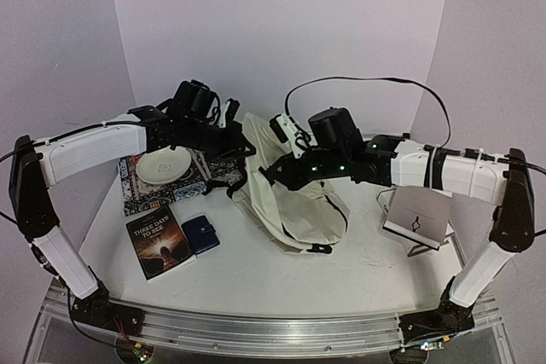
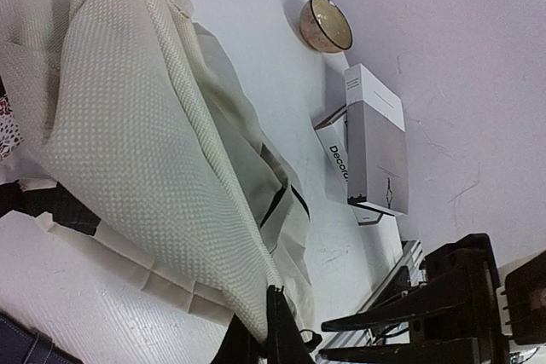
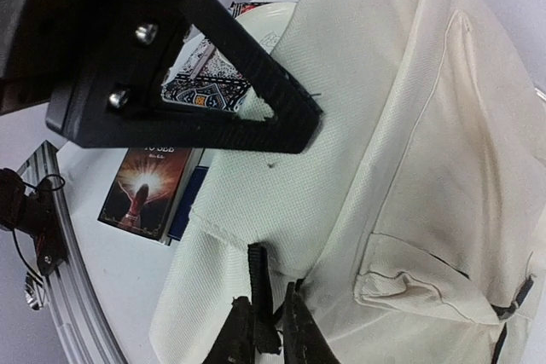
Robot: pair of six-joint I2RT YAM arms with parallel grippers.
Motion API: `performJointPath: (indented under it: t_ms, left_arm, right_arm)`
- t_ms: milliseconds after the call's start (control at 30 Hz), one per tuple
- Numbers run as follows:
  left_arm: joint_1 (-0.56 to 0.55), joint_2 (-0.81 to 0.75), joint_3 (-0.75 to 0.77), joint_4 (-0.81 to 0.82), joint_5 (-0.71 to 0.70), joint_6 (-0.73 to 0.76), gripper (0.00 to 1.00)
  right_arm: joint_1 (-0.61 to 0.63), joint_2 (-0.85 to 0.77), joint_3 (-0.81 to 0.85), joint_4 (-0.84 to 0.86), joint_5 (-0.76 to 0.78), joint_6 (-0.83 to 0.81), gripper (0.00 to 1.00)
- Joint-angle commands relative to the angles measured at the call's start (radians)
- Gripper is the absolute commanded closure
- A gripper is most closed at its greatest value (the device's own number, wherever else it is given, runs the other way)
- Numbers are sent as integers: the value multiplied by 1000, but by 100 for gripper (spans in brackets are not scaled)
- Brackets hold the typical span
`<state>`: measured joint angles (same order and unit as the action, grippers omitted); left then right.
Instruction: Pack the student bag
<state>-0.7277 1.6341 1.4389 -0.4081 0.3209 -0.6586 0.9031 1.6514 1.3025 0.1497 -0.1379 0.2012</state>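
The student bag (image 1: pixel 286 198), cream fabric with black straps, lies slumped in the middle of the table, its upper part lifted. My left gripper (image 1: pixel 235 135) reaches in from the left. In the left wrist view the left gripper (image 2: pixel 277 296) is shut on a fold of the bag's textured cream fabric (image 2: pixel 145 125). My right gripper (image 1: pixel 275 172) comes from the right onto the bag's upper part. The right wrist view shows the right gripper (image 3: pixel 269 294) slightly open, with a short black strap (image 3: pixel 259 266) of the bag (image 3: pixel 401 125) between its fingers.
Left of the bag lie a book titled "Three Days to See" (image 1: pixel 159 240), a navy wallet (image 1: pixel 201 234) and a white plate (image 1: pixel 166 165) on a patterned cover (image 1: pixel 141 189). A white box on another box (image 1: pixel 418 219) sits at the right. A tan bowl (image 2: pixel 326 23) rests near the wall.
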Motion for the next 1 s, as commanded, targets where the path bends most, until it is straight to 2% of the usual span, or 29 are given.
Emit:
performJointPath:
  t_ms: [0, 167, 233, 333, 633, 733, 867, 967]
  left_arm:
    - [-3, -42, 5, 73, -17, 14, 100]
    - [-2, -39, 17, 72, -11, 13, 100]
    - [-2, -39, 21, 72, -2, 13, 100]
    - [-3, -37, 21, 72, 5, 9, 100]
    - [-3, -38, 23, 73, 20, 5, 100]
    - [-3, -41, 22, 73, 21, 4, 100]
    - [-3, -45, 17, 73, 16, 8, 100]
    - [-3, -49, 15, 73, 6, 12, 100]
  right_arm:
    - [1, -87, -31, 4, 29, -2, 97]
    - [1, -92, -50, 1, 20, 4, 100]
    - [1, -78, -39, 1, -4, 3, 93]
    - [1, -48, -3, 1, -54, 3, 89]
    - [1, 47, 81, 1, -77, -9, 87]
    - [1, 70, 94, 1, -80, -10, 89]
    - [2, 75, 98, 0, -84, -6, 99]
    - [2, 64, 82, -1, -83, -5, 100]
